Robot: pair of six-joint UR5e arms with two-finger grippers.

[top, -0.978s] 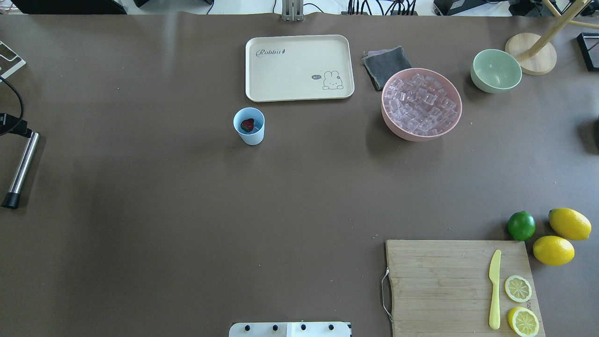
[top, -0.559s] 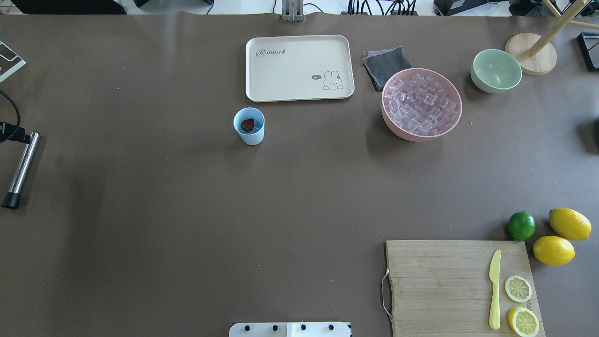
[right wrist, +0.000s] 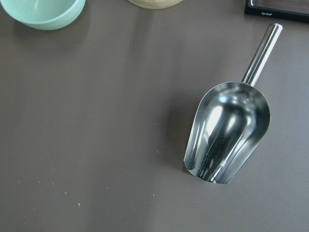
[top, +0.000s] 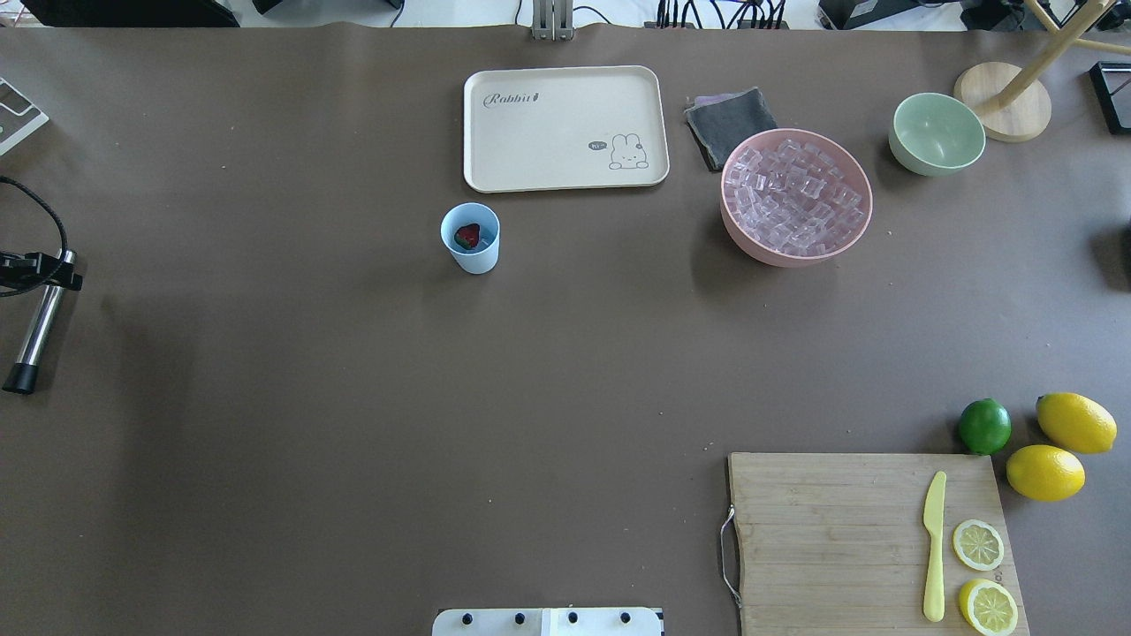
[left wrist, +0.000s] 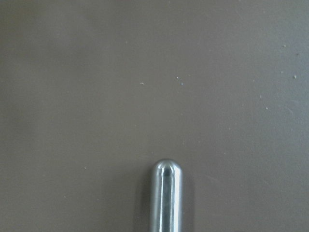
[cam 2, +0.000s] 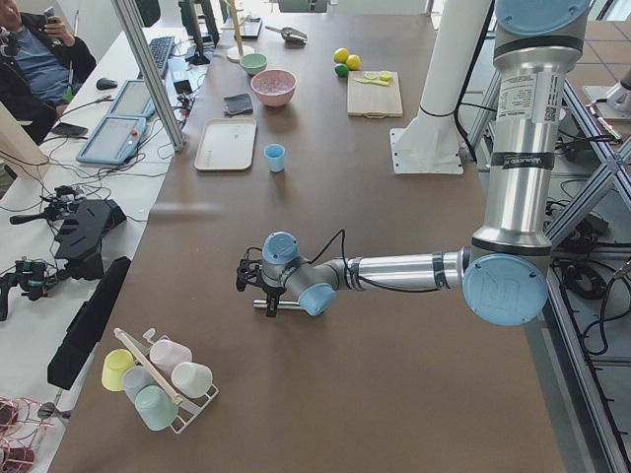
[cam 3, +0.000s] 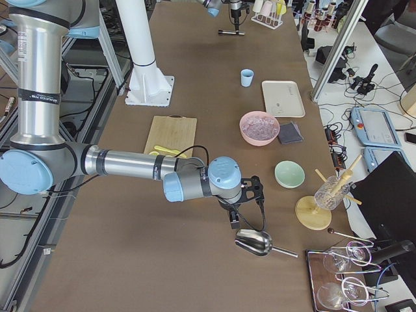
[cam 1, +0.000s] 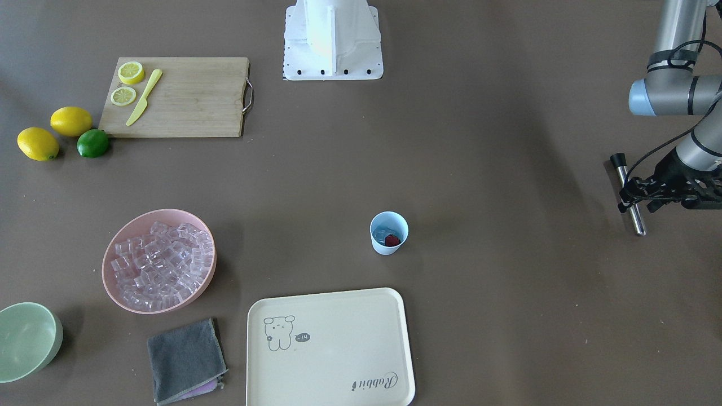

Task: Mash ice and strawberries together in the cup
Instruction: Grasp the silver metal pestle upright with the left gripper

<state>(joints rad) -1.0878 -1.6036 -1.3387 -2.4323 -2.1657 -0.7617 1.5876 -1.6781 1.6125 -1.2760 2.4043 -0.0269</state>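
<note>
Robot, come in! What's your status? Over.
Left gripper at metal rod, mostly open, whether closing unclear. Right gripper near scoop. Strawberry, ice in cup, unmashed. Nothing between rod and cup.

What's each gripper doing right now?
Left gripper: at the metal muddler; mostly open; whether it is closing cannot be told.
Right gripper: near the scoop; open.

1. Your overhead camera sits behind the robot, looking forward and down on the table [top: 265, 442]: cutting board [top: 848, 539] near, tray [top: 565, 128] far.
2. Your front-facing camera looks steeply down from the opposite side, so the same layout appears turned around, robot's base [cam 1: 333, 39] on top.
3. Your side cameras look along the table from either end; both catch the cup [cam 2: 275, 158].
4. Your wrist cameras look down at close range: left on a steel rod [left wrist: 165, 198], right on a scoop [right wrist: 229, 133].
</note>
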